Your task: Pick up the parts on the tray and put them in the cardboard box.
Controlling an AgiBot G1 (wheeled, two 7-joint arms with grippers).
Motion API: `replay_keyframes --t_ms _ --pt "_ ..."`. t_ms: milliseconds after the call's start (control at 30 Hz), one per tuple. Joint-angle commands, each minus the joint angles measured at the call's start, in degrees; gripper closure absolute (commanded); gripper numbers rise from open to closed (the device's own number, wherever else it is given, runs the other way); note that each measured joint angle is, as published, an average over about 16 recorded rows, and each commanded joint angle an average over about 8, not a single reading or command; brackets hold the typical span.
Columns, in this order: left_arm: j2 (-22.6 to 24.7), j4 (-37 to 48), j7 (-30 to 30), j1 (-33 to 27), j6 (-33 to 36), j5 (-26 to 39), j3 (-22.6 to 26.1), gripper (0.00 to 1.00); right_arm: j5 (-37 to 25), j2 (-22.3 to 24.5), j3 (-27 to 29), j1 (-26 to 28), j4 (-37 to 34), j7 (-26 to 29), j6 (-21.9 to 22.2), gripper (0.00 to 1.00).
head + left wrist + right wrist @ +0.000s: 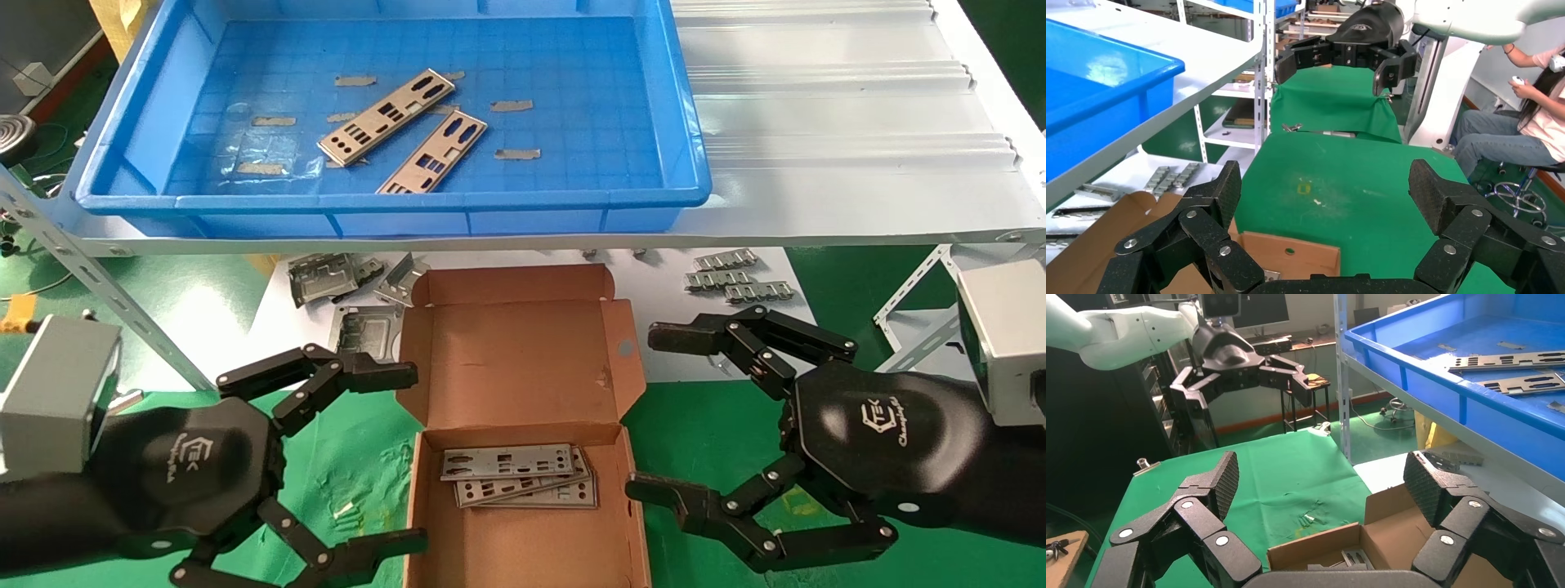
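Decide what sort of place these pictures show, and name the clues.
Probably a workshop or lab set up as a parts-packing station: punched metal plates lie in a blue tray on slotted-angle shelving, and a seated person holds a controller nearby.

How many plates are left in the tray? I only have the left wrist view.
Observer: Two plates, and, lie side by side in the tray.
Operator: Is anything in the box yet?
Observer: Yes, a small stack of plates lies flat in the box.
Operator: Where is my left gripper?
Observer: The left gripper is open, just left of the box, holding nothing.
Operator: And the right one?
Observer: The right gripper is open too, just right of the box, also holding nothing.
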Motion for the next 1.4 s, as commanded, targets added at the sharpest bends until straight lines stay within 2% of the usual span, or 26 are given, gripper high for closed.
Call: replay_keyframes --t_ms 33,533,1400 --pt "-0.55 -0.38 -0.7 -0.25 0.32 -0.05 -0.41 0.0 0.0 0.0 0.0 0.0 0.0 0.0 0.0 0.0" --pt "-3.55 -2.44 -4.26 -1.58 2.11 -0.35 -2.61 0.0 0.0 0.01 0.01 -0.01 -0.02 0.0 0.02 0.0" --pt "-3.11 -2.16 -3.88 -1.4 1.78 -0.36 -2.29 0.0 0.0 0.01 0.01 -0.01 -0.02 0.0 0.02 0.0"
